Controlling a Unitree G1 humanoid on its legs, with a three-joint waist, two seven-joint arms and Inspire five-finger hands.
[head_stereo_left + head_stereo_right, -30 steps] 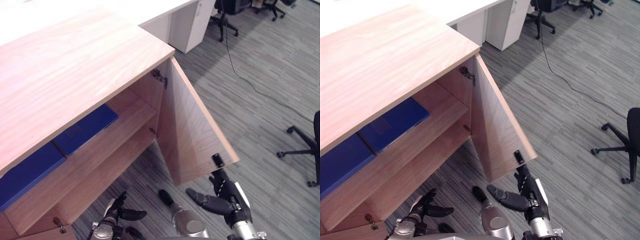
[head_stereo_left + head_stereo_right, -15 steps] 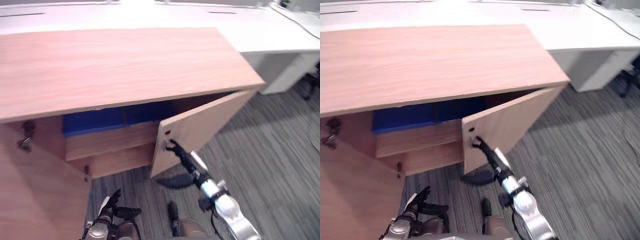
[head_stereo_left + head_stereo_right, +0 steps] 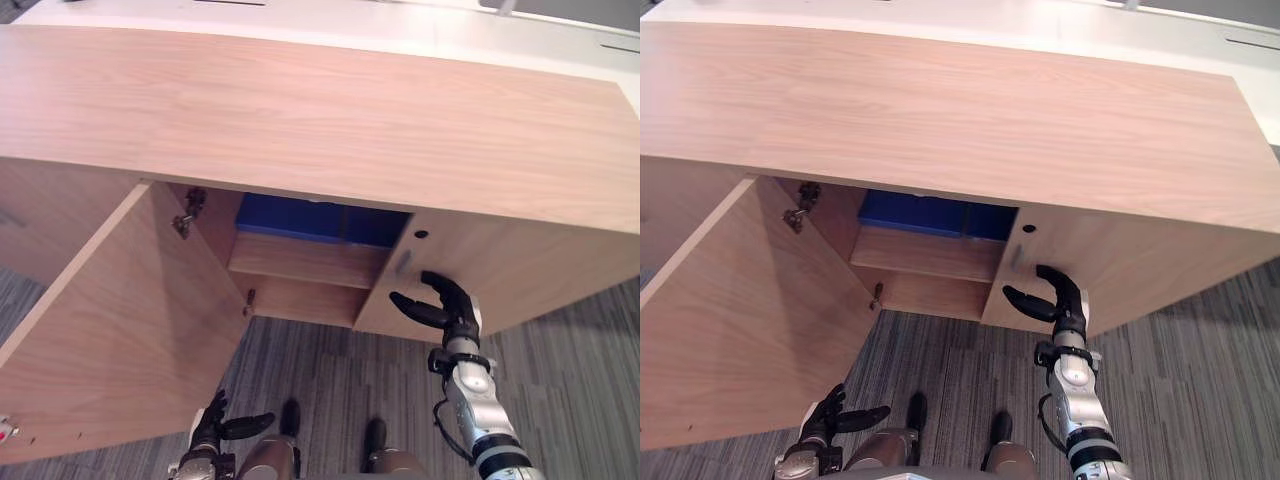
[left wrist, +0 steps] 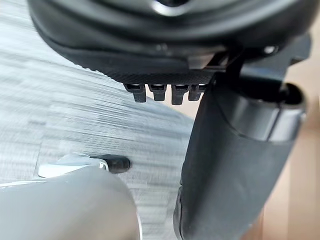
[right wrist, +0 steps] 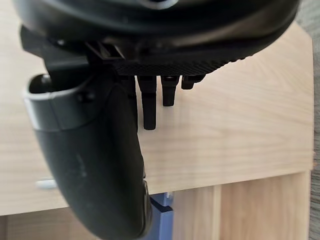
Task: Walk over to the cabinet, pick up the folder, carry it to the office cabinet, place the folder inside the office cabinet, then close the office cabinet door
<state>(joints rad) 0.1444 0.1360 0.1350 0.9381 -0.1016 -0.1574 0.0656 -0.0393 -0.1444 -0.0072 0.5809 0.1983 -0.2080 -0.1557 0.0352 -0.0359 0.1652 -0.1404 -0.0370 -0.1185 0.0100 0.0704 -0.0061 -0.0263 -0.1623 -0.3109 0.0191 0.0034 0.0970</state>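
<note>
The wooden office cabinet stands in front of me. Blue folders lie flat on its upper shelf, seen through the gap between the doors. The right door is swung almost to the cabinet front. My right hand is open against that door's face near its free edge, thumb spread to the side. In the right wrist view its fingers reach toward the door's wood, with a strip of blue folder past the edge. My left hand hangs low and open, holding nothing.
The left door stands wide open, reaching out toward me over the grey striped carpet. A white desk top runs behind the cabinet. A lower shelf sits under the folders.
The camera has swung to face the cabinet squarely. The right door has gone from wide open to nearly shut, with my right hand following against it. The left hand stays low.
</note>
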